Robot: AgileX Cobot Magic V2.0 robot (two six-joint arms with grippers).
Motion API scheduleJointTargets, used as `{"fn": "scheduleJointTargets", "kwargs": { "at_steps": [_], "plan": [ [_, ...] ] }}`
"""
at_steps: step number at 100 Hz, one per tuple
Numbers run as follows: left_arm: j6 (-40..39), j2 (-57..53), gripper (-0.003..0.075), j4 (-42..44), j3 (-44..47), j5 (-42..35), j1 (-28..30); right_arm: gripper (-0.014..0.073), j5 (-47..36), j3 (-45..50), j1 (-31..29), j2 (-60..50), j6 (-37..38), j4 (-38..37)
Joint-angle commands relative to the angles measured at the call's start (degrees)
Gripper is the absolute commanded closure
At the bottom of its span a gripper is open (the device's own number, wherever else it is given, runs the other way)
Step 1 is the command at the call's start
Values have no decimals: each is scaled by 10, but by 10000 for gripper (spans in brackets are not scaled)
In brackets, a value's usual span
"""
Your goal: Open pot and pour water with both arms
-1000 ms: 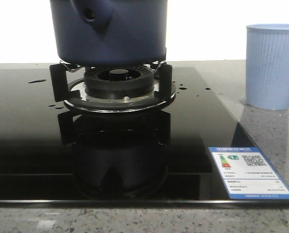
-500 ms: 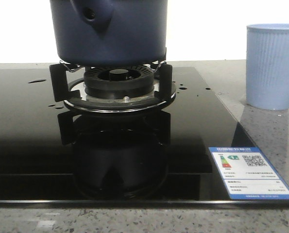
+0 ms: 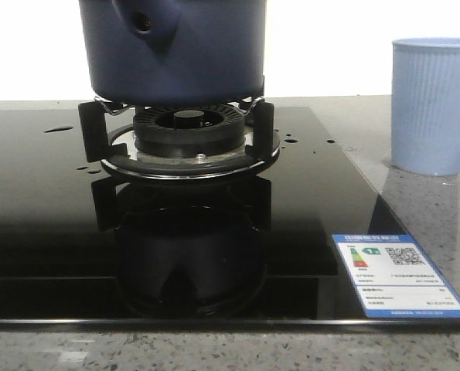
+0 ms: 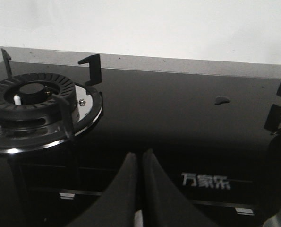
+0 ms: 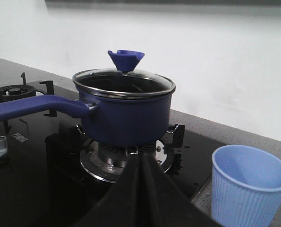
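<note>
Nothing seems begun; the dark navy-blue round pot (image 5: 125,113) sits on its burner, glass lid (image 5: 124,81) on; left hand (image 4: 140,163) and right hand (image 5: 141,163) pressed together, holding nothing; ribbed light blue cup (image 5: 249,187) waits on the counter (image 3: 427,224).

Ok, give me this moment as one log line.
pot: on burner, lid on | cup: on counter beside stove, upright | left gripper: shut, empty | right gripper: shut, empty | water drops on stove glass

nothing visibly changes across the front views: the large dark navy-blue round pot (image 3: 174,50) sits on the burner exactly as before, and nothing else shifts.
</note>
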Motion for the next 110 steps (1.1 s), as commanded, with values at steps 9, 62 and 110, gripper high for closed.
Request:
{"fn": "scheduleJointTargets", "kwargs": {
  "at_steps": [9,62,110],
  "plan": [
    [-14,-61,739,23,48,-59,-6,660,23,-13,-1,4,0,-13],
    [-14,-137,739,11,100,66,-5,660,23,-13,-1,4,0,-13],
    [-14,-137,739,11,100,65,-5,660,23,-13,-1,4,0,-13]
  ]
}}
